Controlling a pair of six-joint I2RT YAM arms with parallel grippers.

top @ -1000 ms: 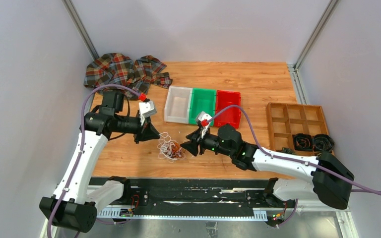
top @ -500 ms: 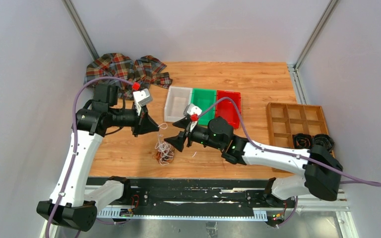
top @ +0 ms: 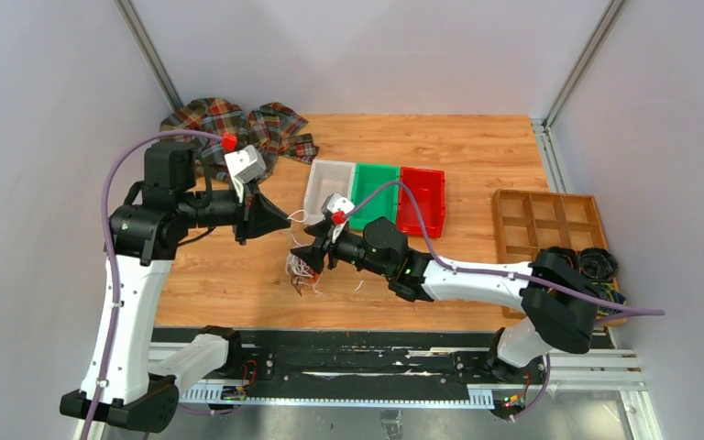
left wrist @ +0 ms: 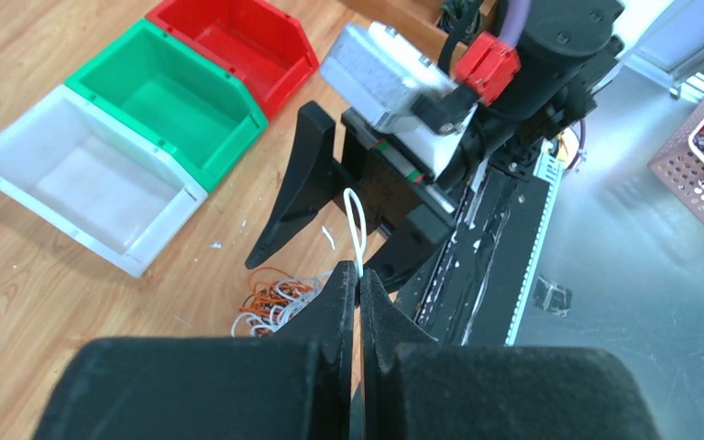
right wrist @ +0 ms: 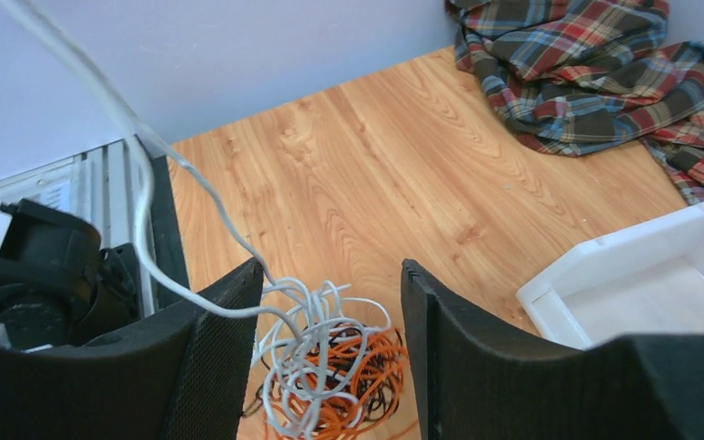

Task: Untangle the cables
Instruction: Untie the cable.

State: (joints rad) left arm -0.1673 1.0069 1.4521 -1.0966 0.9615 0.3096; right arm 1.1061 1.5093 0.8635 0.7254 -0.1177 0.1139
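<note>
The cables [right wrist: 330, 371] hang as a loose, knotted clump of thin white, orange and black strands above the wooden table [right wrist: 376, 183], with one white strand [left wrist: 356, 220] rising from it, pinched in the closed left gripper [left wrist: 358, 275], a small loop poking beyond.

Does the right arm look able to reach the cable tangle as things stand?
Probably yes: the right fingers stand open just above the tangle with nothing between; only the white cable pinched by the left fingers passes close by.
</note>
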